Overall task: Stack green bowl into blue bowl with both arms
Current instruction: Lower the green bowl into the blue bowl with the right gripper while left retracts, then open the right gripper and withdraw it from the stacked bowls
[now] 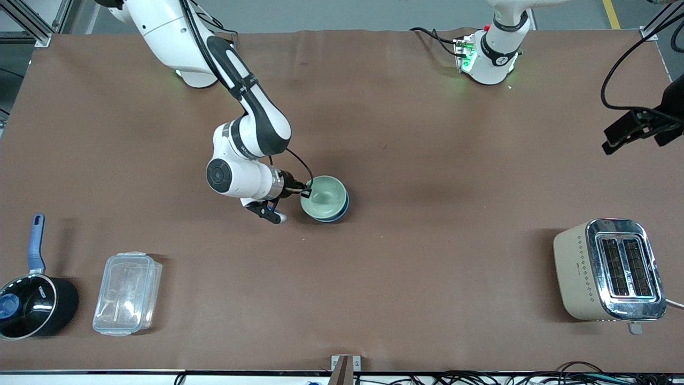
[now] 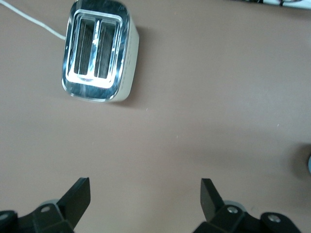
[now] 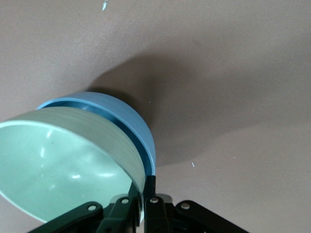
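The green bowl (image 1: 323, 197) sits tilted inside the blue bowl (image 1: 342, 210) near the middle of the table. My right gripper (image 1: 306, 191) is shut on the green bowl's rim at the side toward the right arm's end. In the right wrist view one finger is inside the green bowl (image 3: 63, 165) and one is outside it, and the right gripper (image 3: 144, 194) pinches the wall; the blue bowl (image 3: 127, 116) shows around it. My left gripper (image 1: 636, 140) moves open and empty in the air over the table's left-arm end; in the left wrist view the left gripper (image 2: 146, 194) shows only bare table between its fingers.
A cream and chrome toaster (image 1: 609, 270) stands at the left arm's end, near the front camera, and also shows in the left wrist view (image 2: 97, 53). A black saucepan with a blue handle (image 1: 32, 305) and a clear plastic box (image 1: 127, 293) lie at the right arm's end.
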### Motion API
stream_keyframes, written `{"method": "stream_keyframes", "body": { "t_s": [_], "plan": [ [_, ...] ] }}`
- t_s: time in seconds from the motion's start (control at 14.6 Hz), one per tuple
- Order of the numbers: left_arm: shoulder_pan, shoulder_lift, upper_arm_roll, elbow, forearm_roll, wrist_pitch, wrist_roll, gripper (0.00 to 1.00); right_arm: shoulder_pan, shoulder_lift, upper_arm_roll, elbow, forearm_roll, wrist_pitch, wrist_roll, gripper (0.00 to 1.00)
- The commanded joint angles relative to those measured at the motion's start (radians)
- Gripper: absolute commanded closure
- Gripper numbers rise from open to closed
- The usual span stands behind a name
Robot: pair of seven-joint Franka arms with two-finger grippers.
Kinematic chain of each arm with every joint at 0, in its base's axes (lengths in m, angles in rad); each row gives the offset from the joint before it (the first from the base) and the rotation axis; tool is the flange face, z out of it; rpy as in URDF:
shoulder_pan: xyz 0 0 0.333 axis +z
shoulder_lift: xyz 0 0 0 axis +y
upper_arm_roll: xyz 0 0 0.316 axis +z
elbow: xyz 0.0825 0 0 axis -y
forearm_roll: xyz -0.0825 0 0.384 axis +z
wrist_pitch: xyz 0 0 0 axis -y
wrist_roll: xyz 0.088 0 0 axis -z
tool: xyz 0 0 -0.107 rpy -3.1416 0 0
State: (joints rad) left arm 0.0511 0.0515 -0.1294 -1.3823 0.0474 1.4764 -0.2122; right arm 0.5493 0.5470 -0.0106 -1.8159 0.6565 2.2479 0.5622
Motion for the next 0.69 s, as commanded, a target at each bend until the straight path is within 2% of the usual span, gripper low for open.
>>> {"method": "stream_keyframes", "body": {
  "t_s": [0.0,0.14,0.41,0.48,0.62],
  "plan": [
    [-0.027,-0.047,0.03,-0.076,-0.038,-0.03,0.022,0.0,0.014,0.022,-0.003,0.027,0.006,0.007,0.013,0.93],
    [-0.033,-0.088,0.028,-0.139,-0.041,-0.015,0.022,0.0,0.023,0.022,-0.003,0.027,0.006,0.005,0.012,0.93],
    [-0.048,-0.088,0.028,-0.144,-0.041,-0.011,0.034,0.0,0.029,0.021,-0.003,0.026,0.006,-0.002,0.013,0.85],
    [-0.048,-0.088,0.028,-0.144,-0.04,-0.01,0.043,0.0,0.027,0.021,-0.003,0.026,0.006,-0.007,0.013,0.72],
    [-0.05,-0.088,0.03,-0.146,-0.031,-0.01,0.05,0.0,0.023,0.011,-0.005,0.027,0.006,-0.007,0.024,0.13]
  ]
}}
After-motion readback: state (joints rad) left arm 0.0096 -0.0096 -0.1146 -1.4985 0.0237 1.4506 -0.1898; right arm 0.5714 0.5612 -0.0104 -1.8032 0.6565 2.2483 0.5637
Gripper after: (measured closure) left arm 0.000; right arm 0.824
